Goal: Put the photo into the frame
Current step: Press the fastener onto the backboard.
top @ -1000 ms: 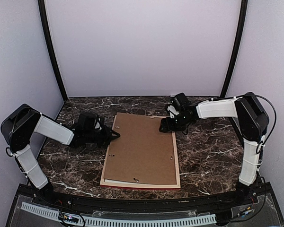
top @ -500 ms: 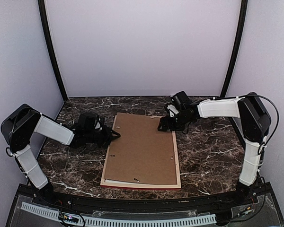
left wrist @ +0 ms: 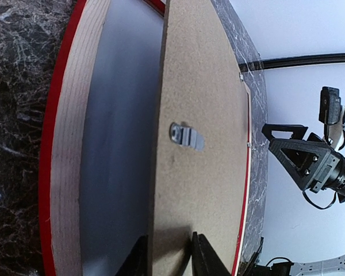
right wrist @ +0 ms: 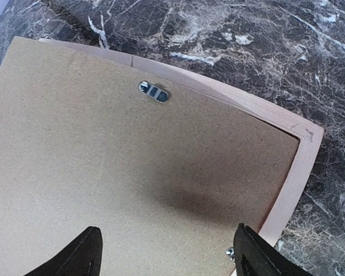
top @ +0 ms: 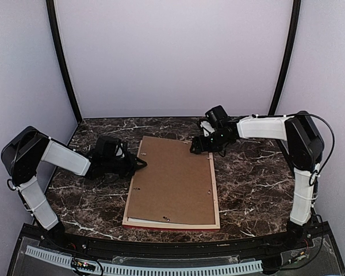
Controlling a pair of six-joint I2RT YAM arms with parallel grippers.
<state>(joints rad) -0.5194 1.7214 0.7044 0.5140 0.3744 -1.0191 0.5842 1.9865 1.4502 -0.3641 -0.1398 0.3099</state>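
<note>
The frame (top: 216,198) lies face down on the marble table, pale wood back up, with a red edge showing at the front. A brown backing board (top: 172,181) rests on it. My left gripper (top: 139,164) is shut on the board's left edge; in the left wrist view its fingers (left wrist: 202,256) sit on either side of that edge, which is raised above the frame rail (left wrist: 69,144). My right gripper (top: 196,148) hovers open over the board's far right corner (right wrist: 115,144), near the frame corner (right wrist: 302,155). The photo is hidden.
Small metal turn clips (right wrist: 153,91) sit on the backing board, one of them (left wrist: 187,135) near my left gripper. A dull blue-grey surface (left wrist: 123,144) shows under the lifted board. Grey walls and black posts (top: 63,63) enclose the table.
My right gripper has drifted a little toward the far wall and left, over the board's far corner. The left gripper and the board have stayed put.
</note>
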